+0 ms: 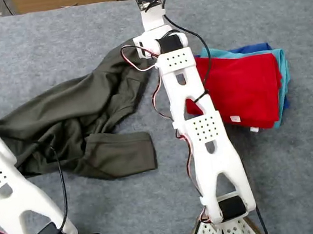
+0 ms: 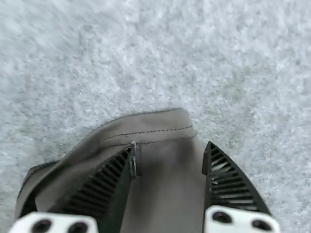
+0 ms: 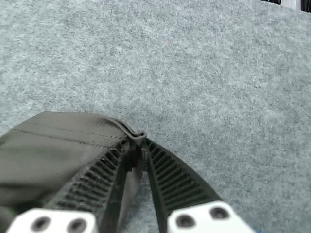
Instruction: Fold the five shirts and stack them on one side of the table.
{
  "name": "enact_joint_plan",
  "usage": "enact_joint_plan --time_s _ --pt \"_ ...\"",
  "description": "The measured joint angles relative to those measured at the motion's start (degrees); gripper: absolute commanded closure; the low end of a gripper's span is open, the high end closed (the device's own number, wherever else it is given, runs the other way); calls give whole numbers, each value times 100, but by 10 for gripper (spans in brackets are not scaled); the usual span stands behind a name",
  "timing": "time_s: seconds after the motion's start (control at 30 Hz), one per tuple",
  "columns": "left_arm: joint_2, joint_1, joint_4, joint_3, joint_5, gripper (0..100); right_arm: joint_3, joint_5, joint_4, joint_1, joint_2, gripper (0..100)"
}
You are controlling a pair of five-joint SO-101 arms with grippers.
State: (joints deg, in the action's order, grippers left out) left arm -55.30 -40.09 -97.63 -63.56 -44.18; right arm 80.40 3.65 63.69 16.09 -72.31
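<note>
The right pincer (image 3: 140, 148) is pinched tight on an edge of the green shirt (image 1: 82, 114). The left pincer (image 2: 167, 155) is partly open over its hem. The shirt lies crumpled on the table (image 1: 300, 168), near the folded shirts (image 1: 244, 89).

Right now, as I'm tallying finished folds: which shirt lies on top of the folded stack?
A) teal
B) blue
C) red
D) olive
C: the red shirt lies folded on top, with the teal shirt and the blue shirt peeking out beneath it, while the olive shirt lies crumpled apart from the stack.
</note>
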Motion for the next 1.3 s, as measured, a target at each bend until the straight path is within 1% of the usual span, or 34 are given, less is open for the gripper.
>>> enact_joint_plan --time_s 0.23,0.3,0.33,0.4,0.43,0.5,0.6,0.63,0.7,0.8,0.87,0.97,1.1,1.2,1.3 --pt "-70 501 -97 44 0 788 0 0 0 0 0 997" --pt "-70 677 -229 70 9 824 0 0 0 0 0 997" --pt "-70 782 -255 132 62 867 0 0 0 0 0 997" --pt "-70 1064 -255 273 431 971 0 0 0 0 0 997" --pt "-62 1231 -255 343 695 989 0 0 0 0 0 997" --pt "-26 1556 -255 519 1240 950 0 0 0 -9 0 997" --pt "123 1688 -255 923 1512 971 0 0 0 -9 0 997" --pt "158 1653 -255 1099 1565 985 0 0 0 -9 0 997" --pt "229 1582 -255 1547 1705 981 0 0 0 -9 0 997" --pt "431 1609 -246 2242 2119 982 0 0 -18 9 0 997" --pt "633 1793 -237 2778 2365 982 0 0 -88 9 0 997" --pt "1020 2171 -70 3631 2505 982 0 0 -88 9 0 997" --pt "1749 2479 501 4862 2602 982 0 0 -88 9 0 997" --pt "2400 2497 1029 5802 2796 982 0 0 -88 9 0 997" --pt "3051 2479 1582 6629 2831 982 0 -123 -88 9 0 997"
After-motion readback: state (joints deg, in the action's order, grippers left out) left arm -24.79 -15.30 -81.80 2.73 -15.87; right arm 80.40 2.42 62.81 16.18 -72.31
